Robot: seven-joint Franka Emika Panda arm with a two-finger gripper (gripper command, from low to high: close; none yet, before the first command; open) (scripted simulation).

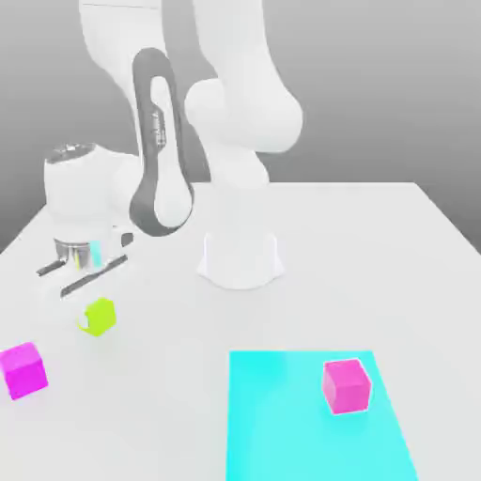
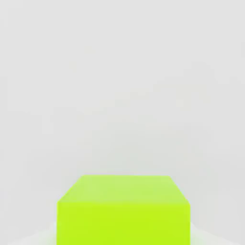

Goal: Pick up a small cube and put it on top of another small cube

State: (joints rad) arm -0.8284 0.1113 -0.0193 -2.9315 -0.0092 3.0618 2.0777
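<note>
The small cube (image 1: 97,317), lime yellow-green, is at the exterior view's left, on or just above the white table. My gripper (image 1: 92,293) hangs directly over it, shut on the cube. The hand view looks down on the cube (image 2: 123,210) from very close, against the white tabletop. A pink cube (image 1: 346,385) of the same size rests on a cyan patch (image 1: 282,423) at the front right. A magenta cube (image 1: 23,369) sits at the front left.
The arm's white base (image 1: 240,258) stands mid-table, to the right of the gripper. Bare white table (image 1: 169,395) lies between the lime cube and the cyan patch.
</note>
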